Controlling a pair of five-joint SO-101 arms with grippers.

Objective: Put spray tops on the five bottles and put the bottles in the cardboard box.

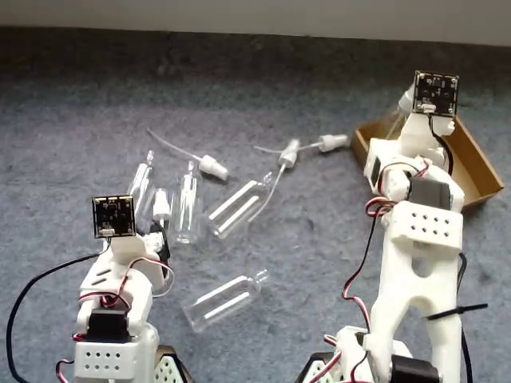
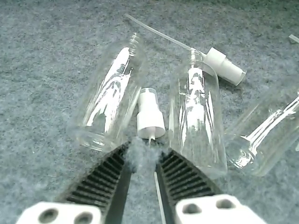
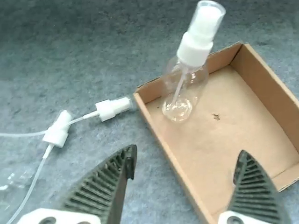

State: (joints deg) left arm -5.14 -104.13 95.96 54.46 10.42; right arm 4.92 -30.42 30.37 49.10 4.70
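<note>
Our left gripper (image 2: 145,150) is open only a crack and holds nothing. Just beyond its tips a white spray top (image 2: 150,114) lies between the left bottle (image 2: 110,95) and the right bottle (image 2: 196,116), both uncapped. Our right gripper (image 3: 187,156) gapes wide and empty over the left rim of the cardboard box (image 3: 254,70). A capped bottle (image 3: 184,88) stands in the box's far left corner.

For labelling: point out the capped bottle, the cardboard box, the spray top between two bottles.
capped bottle (image 3: 184,91), right wrist view, body.
cardboard box (image 3: 233,137), right wrist view, floor.
spray top (image 2: 150,122), left wrist view, collar.
</note>
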